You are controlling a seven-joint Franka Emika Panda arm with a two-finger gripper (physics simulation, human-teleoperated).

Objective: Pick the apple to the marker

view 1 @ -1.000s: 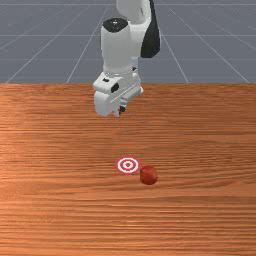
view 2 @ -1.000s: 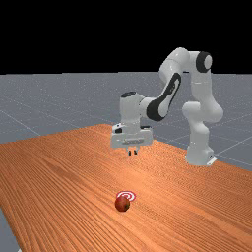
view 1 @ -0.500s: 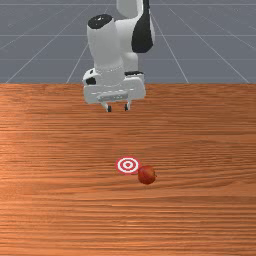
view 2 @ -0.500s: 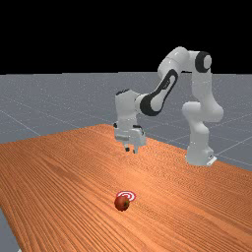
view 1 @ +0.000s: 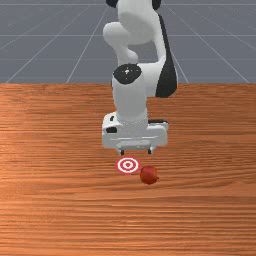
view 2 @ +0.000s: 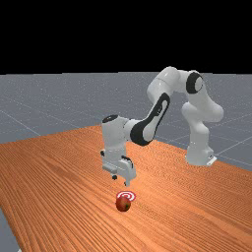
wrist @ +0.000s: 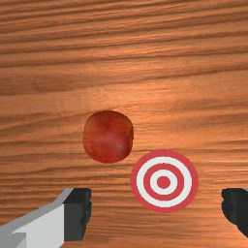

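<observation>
In the front view my gripper [view 1: 136, 151] hangs above the table, just behind the marker and the apple, its fingers wide apart. The red-and-white ringed marker [view 1: 128, 165] lies flat on the wood. Right beside it, toward the front view's right and nearer that camera, rests the red apple [view 1: 149, 175]. The far view has my gripper [view 2: 121, 181] above the marker [view 2: 129, 195] and the apple [view 2: 123, 204]. In the wrist view my open gripper [wrist: 156, 211] has nothing between its fingers; the apple [wrist: 108, 136] and the marker [wrist: 164, 181] lie below, ahead of the fingertips.
The wooden table [view 1: 60, 200] extends around the marker and apple. Its back edge runs behind the hand in the front view. At the far view's right stands the arm's base [view 2: 199, 152].
My hand has come down and forward, from well behind the marker to close above it, and has turned along the way. The apple has shifted only very slightly beside the marker.
</observation>
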